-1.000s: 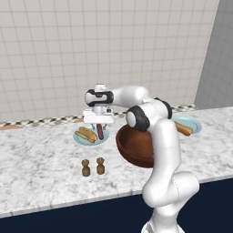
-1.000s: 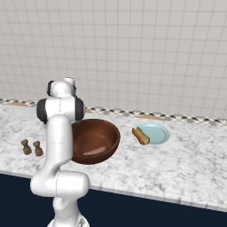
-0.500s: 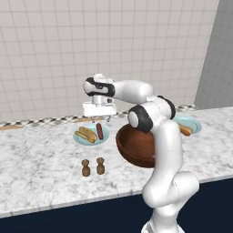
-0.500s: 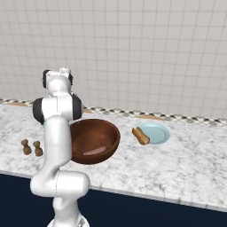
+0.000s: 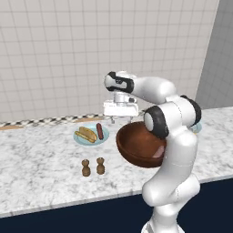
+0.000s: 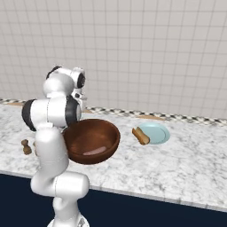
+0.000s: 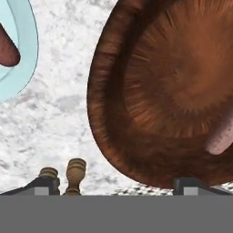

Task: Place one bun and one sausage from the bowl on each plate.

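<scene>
two plates [image 5: 91, 135] [image 6: 154, 133], one bowl [image 6: 91, 140]

My desk [image 5: 41, 168] is a long slab of white marble veined with grey, its front edge running across both base views. Below that edge the desk front [image 6: 146, 210] is flat dark navy. Behind the desk, a wall [image 5: 59, 50] of pale square tiles with thin grey grout rises to the top of the view. Where the wall meets the desk runs a narrow black-and-white checkered strip [image 5: 41, 121]. Right of the tiled wall, a plain grey wall panel [image 5: 218, 59] stands. The light is even and soft, with faint shadows on the marble.
</scene>
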